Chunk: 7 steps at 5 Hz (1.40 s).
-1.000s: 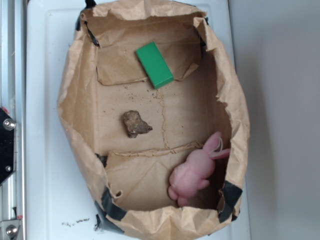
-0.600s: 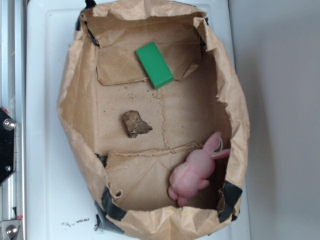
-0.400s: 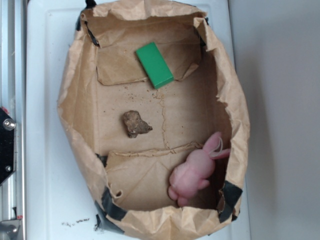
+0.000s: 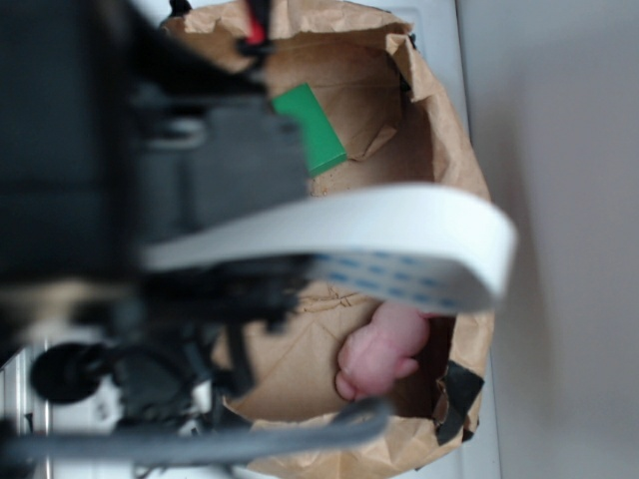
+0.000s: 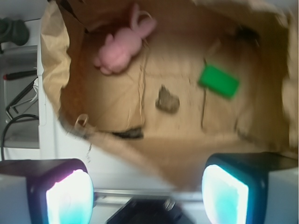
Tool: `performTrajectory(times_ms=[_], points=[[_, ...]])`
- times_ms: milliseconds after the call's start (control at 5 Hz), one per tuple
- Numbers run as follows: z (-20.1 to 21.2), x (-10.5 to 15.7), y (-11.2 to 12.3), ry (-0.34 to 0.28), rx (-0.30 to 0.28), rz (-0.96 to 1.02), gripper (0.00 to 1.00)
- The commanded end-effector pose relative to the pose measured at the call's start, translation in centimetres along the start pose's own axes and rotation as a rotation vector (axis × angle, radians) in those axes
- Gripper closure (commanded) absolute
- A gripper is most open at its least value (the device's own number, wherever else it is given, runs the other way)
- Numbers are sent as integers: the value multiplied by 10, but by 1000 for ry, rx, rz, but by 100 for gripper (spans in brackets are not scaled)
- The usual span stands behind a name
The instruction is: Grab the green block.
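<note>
The jaws of the gripper [image 5: 147, 186] are spread wide and hold nothing. The block [image 5: 218, 81] lies in the bag [image 5: 53, 60], probably well below, so grabbing is all left.

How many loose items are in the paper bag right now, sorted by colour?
Green: 1, the green block
Brown: 1, the brown rock-like lump
Pink: 1, the pink plush bunny
Total: 3, all lying apart from one another inside the paper bag. The gripper is open above the bag's edge, holding nothing.
</note>
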<state>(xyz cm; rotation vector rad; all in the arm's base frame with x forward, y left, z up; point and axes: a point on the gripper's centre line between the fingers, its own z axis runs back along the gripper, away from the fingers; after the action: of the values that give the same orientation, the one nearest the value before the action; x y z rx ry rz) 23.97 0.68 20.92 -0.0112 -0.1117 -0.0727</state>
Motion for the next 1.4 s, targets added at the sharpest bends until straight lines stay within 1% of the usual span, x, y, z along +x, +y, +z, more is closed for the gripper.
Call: performTrajectory(times_ms=[0,200,400,800,1000,1200], points=[[-16,18,17,-113,26,-477,0],[-28,18,22,-123,76,-624,0],[-42,18,25,-92,117,-646,0],[-74,22,26,-62,116,-693,0],[-83,21,28,-66,79,-723,0],[-85,10,20,-86,117,-728,0]])
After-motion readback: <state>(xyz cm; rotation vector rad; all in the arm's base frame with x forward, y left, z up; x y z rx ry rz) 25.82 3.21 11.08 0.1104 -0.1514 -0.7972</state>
